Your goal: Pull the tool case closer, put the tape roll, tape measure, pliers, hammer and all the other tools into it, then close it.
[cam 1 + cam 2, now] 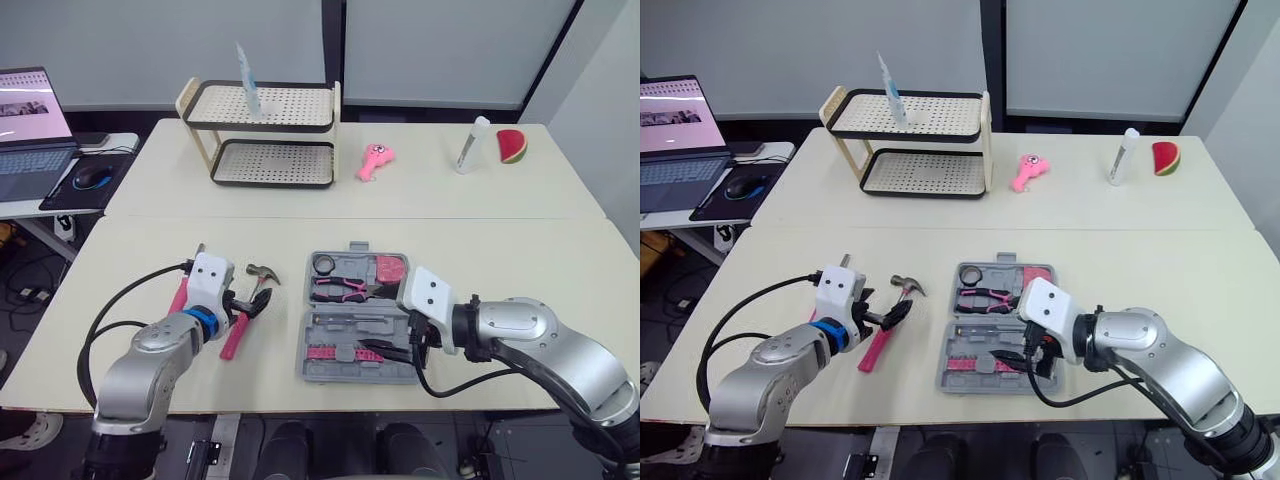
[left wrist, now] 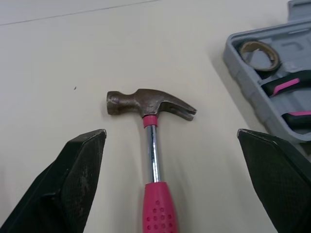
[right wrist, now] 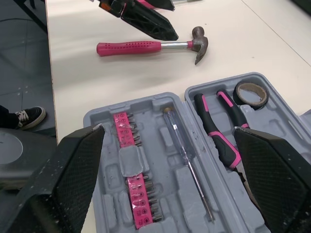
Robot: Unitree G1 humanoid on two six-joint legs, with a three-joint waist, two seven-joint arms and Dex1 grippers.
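Hammer (image 2: 152, 145) under open left hand (image 2: 171, 132); tool case (image 3: 104, 119) under open right hand (image 3: 169, 130).

Office: laptop (image 1: 35, 130), mouse (image 1: 93, 178), tables (image 1: 400, 190).

We find the tool case (image 1: 345, 327) at the middle of the near table's (image 1: 150, 260) front edge. In its far half, the tape roll (image 1: 324, 264) lies at the left corner, the pliers (image 1: 340, 290) just before it and the tape measure (image 1: 389, 268) at the right corner. The hammer (image 1: 234, 338) lies on the table, left of the case. On the far table (image 1: 420, 185), the rack (image 1: 285, 160) stands towards the left and the bottle (image 1: 472, 146) towards the right.
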